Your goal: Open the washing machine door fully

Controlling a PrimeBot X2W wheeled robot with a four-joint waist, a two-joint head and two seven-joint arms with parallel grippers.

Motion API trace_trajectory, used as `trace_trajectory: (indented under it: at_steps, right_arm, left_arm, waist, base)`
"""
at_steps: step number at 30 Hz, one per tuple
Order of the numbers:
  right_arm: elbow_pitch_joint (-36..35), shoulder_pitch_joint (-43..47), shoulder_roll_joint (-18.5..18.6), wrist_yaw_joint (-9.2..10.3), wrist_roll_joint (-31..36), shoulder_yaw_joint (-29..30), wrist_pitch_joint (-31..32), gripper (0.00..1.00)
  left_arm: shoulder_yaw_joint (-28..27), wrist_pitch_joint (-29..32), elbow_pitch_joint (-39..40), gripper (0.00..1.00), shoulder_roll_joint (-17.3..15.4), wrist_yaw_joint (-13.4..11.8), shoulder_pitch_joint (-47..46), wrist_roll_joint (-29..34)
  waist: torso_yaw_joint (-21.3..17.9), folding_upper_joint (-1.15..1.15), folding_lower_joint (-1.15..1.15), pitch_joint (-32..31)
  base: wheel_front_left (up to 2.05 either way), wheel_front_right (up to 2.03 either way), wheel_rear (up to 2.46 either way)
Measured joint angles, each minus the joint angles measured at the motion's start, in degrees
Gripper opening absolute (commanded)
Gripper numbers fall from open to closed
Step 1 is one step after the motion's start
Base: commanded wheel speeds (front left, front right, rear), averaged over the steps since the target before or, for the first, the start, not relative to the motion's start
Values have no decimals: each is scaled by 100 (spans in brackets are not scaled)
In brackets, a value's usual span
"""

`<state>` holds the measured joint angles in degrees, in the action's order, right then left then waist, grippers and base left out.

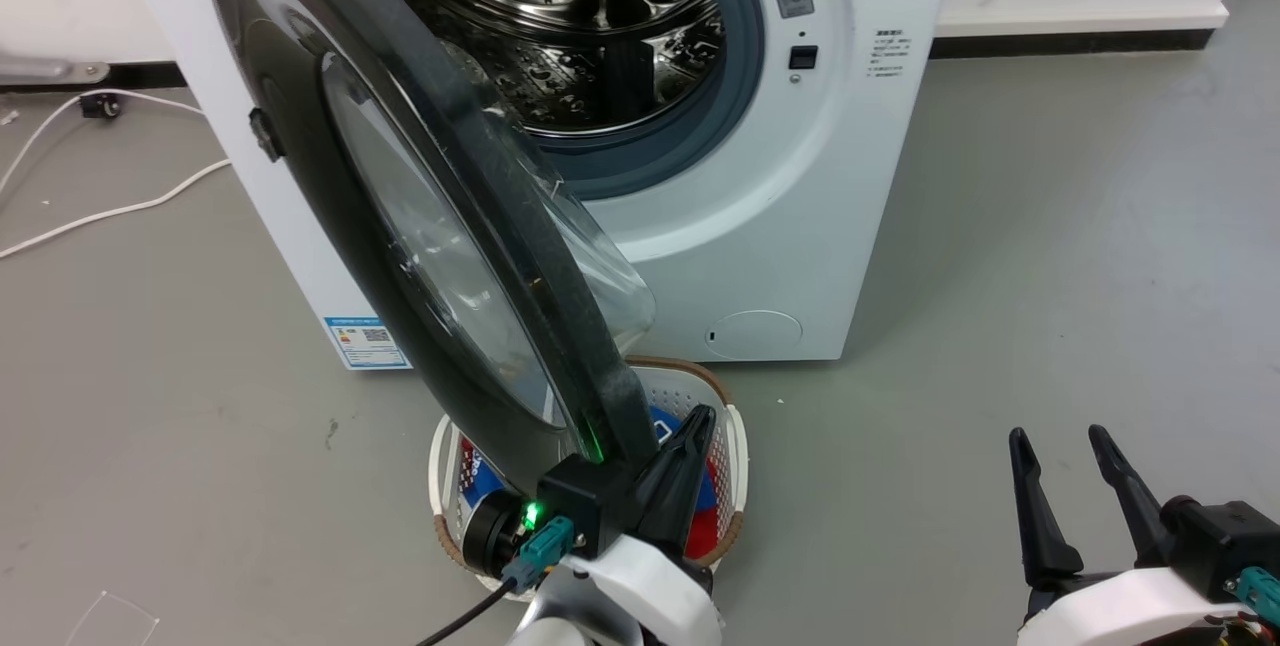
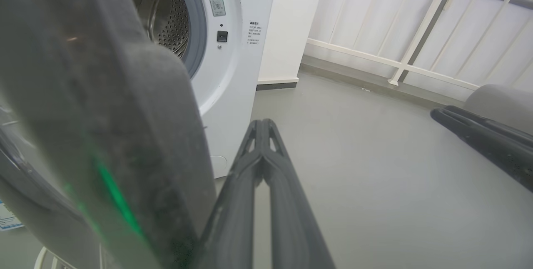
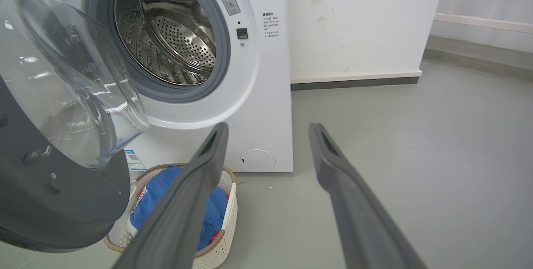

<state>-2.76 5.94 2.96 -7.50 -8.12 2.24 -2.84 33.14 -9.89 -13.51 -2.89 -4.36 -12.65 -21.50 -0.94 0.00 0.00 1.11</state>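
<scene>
Washing machine door [image 1: 300, 156] stood roughly half open, hinged on the machine's left and swung out toward the near side. Outer face was glossy black around a round window. Its rim looked matte and dusty, and the clear glass bowl [image 3: 62, 73] bulged off the inner side toward the opening. Inner frame was plain dark grey.

Left gripper [image 1: 690, 446] sat at the door's low near edge, just right of the rim, on the bowl side. In the left wrist view its fingers [image 2: 250, 165] were pressed together with nothing between them, and the rim was a close blur right beside them. Couldn't tell if they actually touched. A green light [image 1: 533, 511] on the wrist glowed and threw a green streak on the rim.

Right gripper [image 1: 1058, 434] hung near right, well clear of the door, over bare floor [image 1: 1050, 226]. Its long, dark, tapered fingers were spread apart and held nothing.

Machine body [image 1: 800, 226] was white and smooth. The drum [image 1: 560, 6] was perforated steel, framed by a grey rubber ring [image 1: 745, 76].

Round basket [image 1: 737, 446] sat on the floor under the door's near edge. It was white perforated plastic with a brown woven rim and held blue and red fabric [image 3: 158, 190].

Floor was flat matte grey. A thin white cable [image 1: 100, 216] trailed at far left.
</scene>
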Motion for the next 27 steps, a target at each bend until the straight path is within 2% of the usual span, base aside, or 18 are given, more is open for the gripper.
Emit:
trace_trajectory:
  at_steps: [13, 27]
  right_arm:
    - [75, 23, -2, 1, -64, 232, -18, 100]
    - [37, 43, -3, 0, -48, 385, 14, 100]
  left_arm:
    - [26, 35, 781, 0, -289, -261, 659, 1]
    - [85, 103, 1311, 0, -427, -353, 981, -85]
  waist:
    - [658, 0, 0, -80]
    - [1917, 0, 0, -95]
  base:
    - [0, 0, 0]
    - [0, 0, 0]
